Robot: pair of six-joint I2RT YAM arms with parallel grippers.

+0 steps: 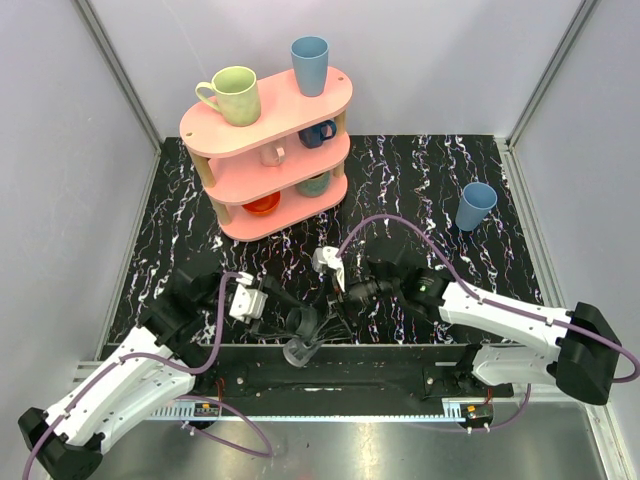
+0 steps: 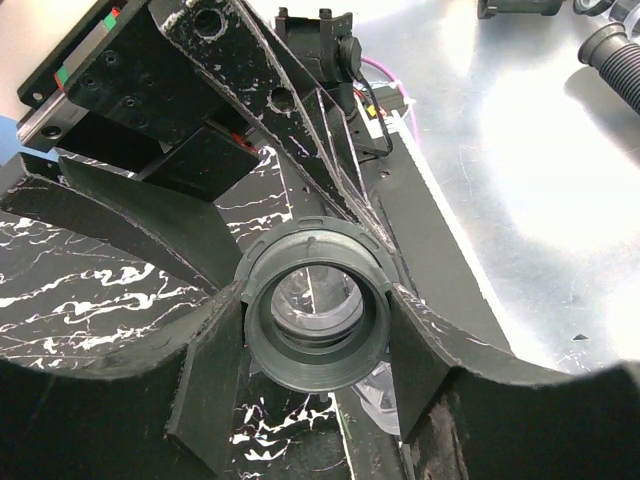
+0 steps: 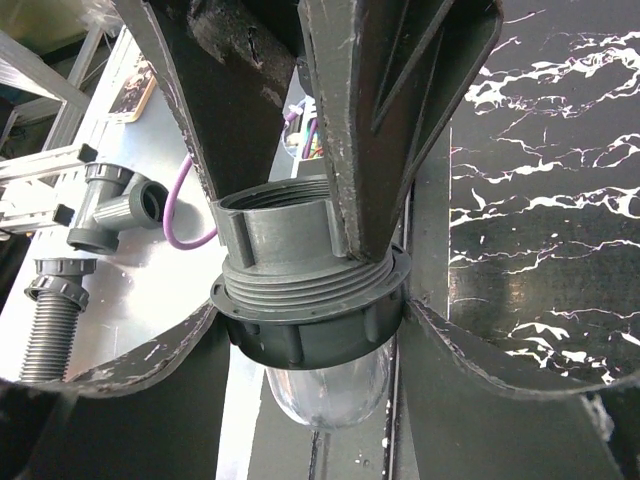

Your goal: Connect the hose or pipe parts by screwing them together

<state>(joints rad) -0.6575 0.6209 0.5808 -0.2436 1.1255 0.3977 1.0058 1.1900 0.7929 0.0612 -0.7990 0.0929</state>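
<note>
Two pipe parts meet over the table's near edge. My left gripper (image 2: 315, 335) is shut on the grey threaded fitting (image 2: 315, 300), whose open bore faces the left wrist camera. In the right wrist view the same fitting (image 3: 290, 240) hangs between the left fingers (image 3: 385, 120), its threads entering a dark ribbed collar (image 3: 305, 335) with a clear dome (image 3: 330, 395) below. My right gripper (image 3: 310, 335) is shut on that collar, one finger touching each side. From above, the left gripper (image 1: 288, 318) and right gripper (image 1: 335, 300) meet at the joined parts (image 1: 300, 335).
A pink shelf (image 1: 290, 110) with mugs stands at the back left. A blue cup (image 1: 476, 205) sits at the right. Off the table lie a grey T-fitting (image 3: 110, 205) and a corrugated hose (image 3: 50, 320). A black rail (image 1: 340, 378) runs along the near edge.
</note>
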